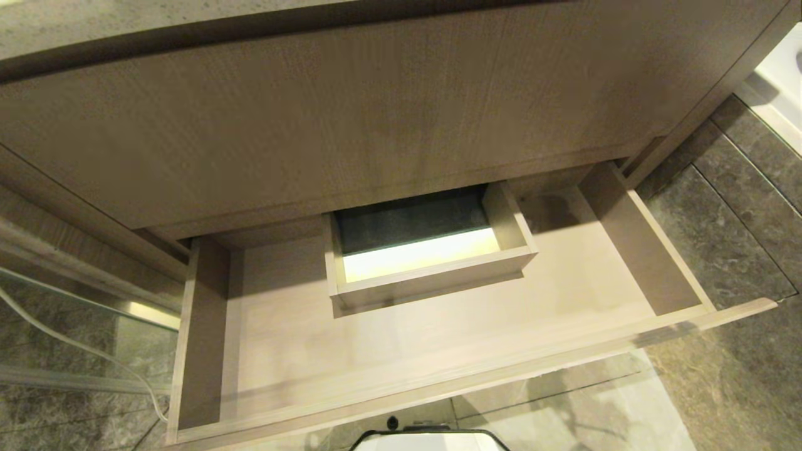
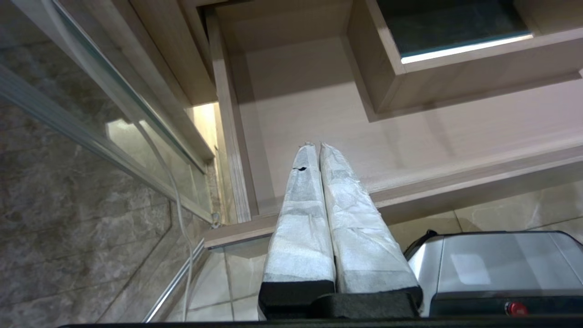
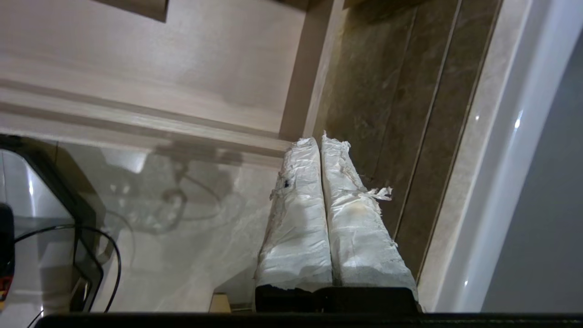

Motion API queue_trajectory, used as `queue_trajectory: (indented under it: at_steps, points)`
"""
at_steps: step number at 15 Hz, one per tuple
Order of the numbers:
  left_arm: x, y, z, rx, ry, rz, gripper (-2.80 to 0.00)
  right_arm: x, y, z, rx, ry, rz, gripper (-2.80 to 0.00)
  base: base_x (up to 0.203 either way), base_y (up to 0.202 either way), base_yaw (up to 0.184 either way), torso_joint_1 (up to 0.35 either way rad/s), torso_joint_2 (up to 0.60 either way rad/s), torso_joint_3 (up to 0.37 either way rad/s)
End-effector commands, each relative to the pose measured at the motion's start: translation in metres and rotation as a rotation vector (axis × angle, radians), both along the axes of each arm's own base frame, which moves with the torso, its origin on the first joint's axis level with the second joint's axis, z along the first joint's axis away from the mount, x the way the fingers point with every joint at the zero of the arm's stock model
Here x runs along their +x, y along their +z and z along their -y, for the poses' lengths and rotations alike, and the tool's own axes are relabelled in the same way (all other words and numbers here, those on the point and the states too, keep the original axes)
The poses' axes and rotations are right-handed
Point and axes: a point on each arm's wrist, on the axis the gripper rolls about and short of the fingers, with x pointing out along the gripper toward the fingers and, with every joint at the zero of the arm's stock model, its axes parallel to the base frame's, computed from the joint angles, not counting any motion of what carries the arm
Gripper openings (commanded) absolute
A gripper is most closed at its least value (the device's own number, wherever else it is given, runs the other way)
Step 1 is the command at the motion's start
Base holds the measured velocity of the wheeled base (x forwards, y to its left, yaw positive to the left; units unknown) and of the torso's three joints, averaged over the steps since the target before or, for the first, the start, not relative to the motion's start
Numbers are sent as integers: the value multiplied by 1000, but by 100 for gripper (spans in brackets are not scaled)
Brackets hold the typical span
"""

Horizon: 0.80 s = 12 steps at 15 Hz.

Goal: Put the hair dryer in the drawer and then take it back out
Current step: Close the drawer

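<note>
Left gripper (image 2: 317, 146) slants shallowly down, its white-wrapped fingers (image 2: 300, 214) pressed together, nothing between them. Right gripper (image 3: 317, 140) slants down more steeply, wrapped fingers (image 3: 298, 214) closed tight and empty.

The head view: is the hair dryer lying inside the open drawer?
No, the open drawer shows only its bare wooden floor and a small inner box; no hair dryer is visible there.

Matt pale wood drawer (image 1: 438, 351), glossy stone floor tiles (image 1: 720, 250), white-tape-wrapped gripper fingers (image 2: 300, 205)
</note>
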Motion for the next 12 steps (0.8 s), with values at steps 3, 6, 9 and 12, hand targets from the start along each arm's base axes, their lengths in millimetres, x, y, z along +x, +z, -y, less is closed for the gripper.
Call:
queue_trajectory:
  at_steps: [3, 6, 9, 12]
  points:
    - [0, 0, 0, 0, 1, -1, -280, 4, -18, 0, -3, 1, -70, -280, 0, 0, 0, 36, 44, 72]
    - [0, 0, 0, 0, 1, -2, -280, 12, -34, 0, -1, -3, -145, -280, 0, 0, 0, 51, 10, 40]
    - [0, 0, 0, 0, 1, -2, -280, 29, -57, 0, 27, -18, -260, -280, 0, 0, 0, 13, 5, 42]
    - [0, 0, 0, 0, 0, -1, -280, 40, -71, 0, 28, -19, -324, -280, 0, 0, 0, -10, 34, 22]
